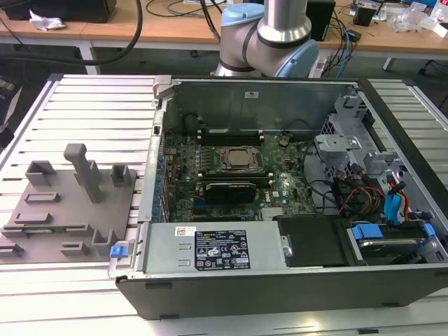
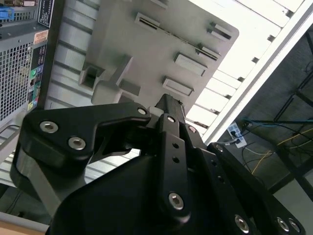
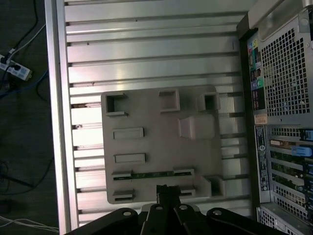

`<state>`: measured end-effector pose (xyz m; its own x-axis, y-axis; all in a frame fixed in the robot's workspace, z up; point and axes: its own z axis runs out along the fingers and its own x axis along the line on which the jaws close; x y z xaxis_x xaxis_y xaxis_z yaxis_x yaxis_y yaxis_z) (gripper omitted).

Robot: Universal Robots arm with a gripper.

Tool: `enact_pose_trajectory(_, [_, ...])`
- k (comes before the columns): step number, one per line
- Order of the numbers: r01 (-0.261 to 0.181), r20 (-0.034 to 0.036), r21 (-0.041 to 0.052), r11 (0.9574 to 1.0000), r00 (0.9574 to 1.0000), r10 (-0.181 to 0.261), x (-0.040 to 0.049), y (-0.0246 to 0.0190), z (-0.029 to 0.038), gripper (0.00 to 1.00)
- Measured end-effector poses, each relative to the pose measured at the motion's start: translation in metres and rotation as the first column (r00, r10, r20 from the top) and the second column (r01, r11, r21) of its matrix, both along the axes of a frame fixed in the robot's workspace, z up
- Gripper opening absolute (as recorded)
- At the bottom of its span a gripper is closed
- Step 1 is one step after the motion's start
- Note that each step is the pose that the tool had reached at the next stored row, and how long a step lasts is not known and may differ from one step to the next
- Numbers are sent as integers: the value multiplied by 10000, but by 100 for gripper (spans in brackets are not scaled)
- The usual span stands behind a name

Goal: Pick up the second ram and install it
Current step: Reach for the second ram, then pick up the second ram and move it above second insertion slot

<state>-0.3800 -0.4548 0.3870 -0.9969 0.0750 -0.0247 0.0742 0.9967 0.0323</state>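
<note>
Slatted aluminium table (image 1: 91, 105) under bright glare — wooden desks (image 1: 105, 31) behind, power strip (image 3: 15, 71) on dark floor (image 3: 24, 147).

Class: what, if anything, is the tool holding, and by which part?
Nothing that shows: the tool hangs above the grey tray, where the second ram lies in its slot.

The second ram (image 3: 152, 174) lies in the tray (image 3: 161, 147) (beside the case (image 3: 283, 73)).

Second ram (image 3: 151, 174) mostly sunk in tray (image 3: 156, 142) slot, perhaps green edge showing; arm (image 1: 280, 28) cropped, exterior view.
</note>
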Motion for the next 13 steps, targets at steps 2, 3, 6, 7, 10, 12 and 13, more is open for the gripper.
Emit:
enact_pose_trajectory(2, [0,-1,0,10000,10000,0,0,-1,0,11])
enact_pose_trajectory(3, [0,-1,0,10000,10000,0,0,-1,0,11])
enact_pose_trajectory(6, [-191,-1,0,9998,9998,191,0,-2,1,11])
enact_pose_trajectory(7, [-461,-1,-1,9989,9989,461,0,-2,1,11])
enact_pose_trajectory(10, [-1144,-1,-7,9934,9934,1144,0,-2,0,11])
enact_pose_trajectory(12, [-1483,-2,-7,9889,9889,1483,0,-2,1,11])
enact_pose_trajectory(13, [-1717,-2,-7,9851,9851,1717,0,-2,0,11])
